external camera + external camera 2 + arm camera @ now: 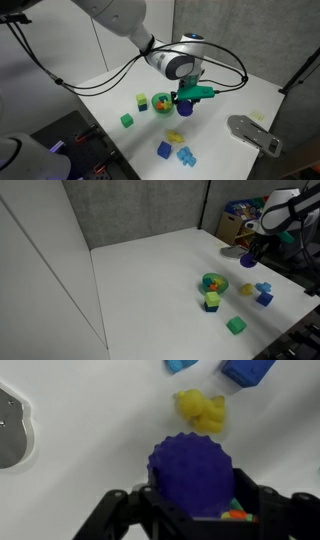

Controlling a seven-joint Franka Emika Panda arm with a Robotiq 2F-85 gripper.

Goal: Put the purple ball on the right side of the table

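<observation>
Above the white bench [110,100], gripping the purple ball [183,108] between the closed fingers [248,495], one pressing on either flank of it, as showing plainly in the wrist view, where the ball's knobbly surface is filling the middle of the picture. Seeming to be holding it clear of the surface, with no contact between ball and bench showing in either exterior view.

Hovering just beside the green bowl [160,102], with a sliver of its coloured contents peeking out under the ball in the wrist view. Looking past the ball onto a yellow toy [202,410] lying near, and farther on a blue cube [250,370] and a paler blue toy [180,365], all resting on the bench. Catching the grey metal plate [12,430] at the edge of the wrist view, well apart from the ball. Leaving a green cube [127,120] sitting apart on the other side of the bowl.

Judging the pick-up as done: ball grasped and lifted. Counting as not yet done the carry over to the right side of the bench, the lowering onto a bare patch, and the opening of the fingers to release. Being unable to tell from these views which edge is the robot's own right, and so how much of the carry is already covered
</observation>
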